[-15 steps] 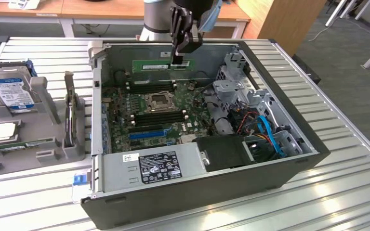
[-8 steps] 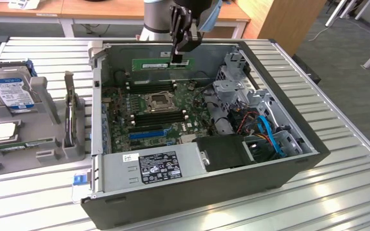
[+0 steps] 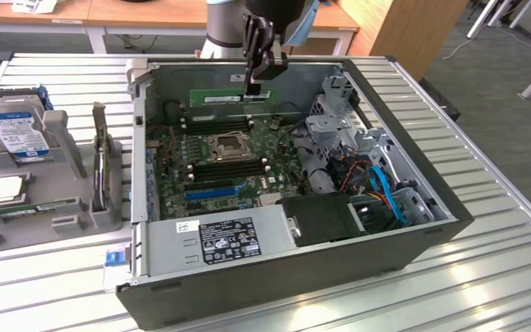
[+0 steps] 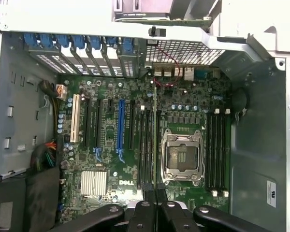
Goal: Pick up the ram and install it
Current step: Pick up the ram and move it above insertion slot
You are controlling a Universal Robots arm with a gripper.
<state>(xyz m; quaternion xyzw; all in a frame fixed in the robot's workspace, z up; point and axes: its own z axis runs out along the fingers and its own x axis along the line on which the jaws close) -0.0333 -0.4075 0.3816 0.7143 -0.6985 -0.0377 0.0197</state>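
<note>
While the arm [image 3: 263, 41] hangs straight down over the open case [image 3: 424, 138], its gripper [image 3: 258, 88] clamps the ram [image 3: 215, 98] above the motherboard [image 3: 175, 171].

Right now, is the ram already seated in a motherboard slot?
No, the tool holds the ram in the air above the motherboard, not in a slot.

Ram [image 3: 231, 98]: green. Hand [image 3: 259, 84]: black. Motherboard [image 4: 117, 166]: dark green with black slots, one blue slot [image 4: 120, 123], one white slot [image 4: 76, 118]. Hard drive [image 3: 12, 131]: silver, blue label. Cables [image 3: 390, 197]: blue. Case [image 3: 275, 283]: dark grey. Tabletop [image 3: 496, 277]: silver, ribbed in stripes.
</note>
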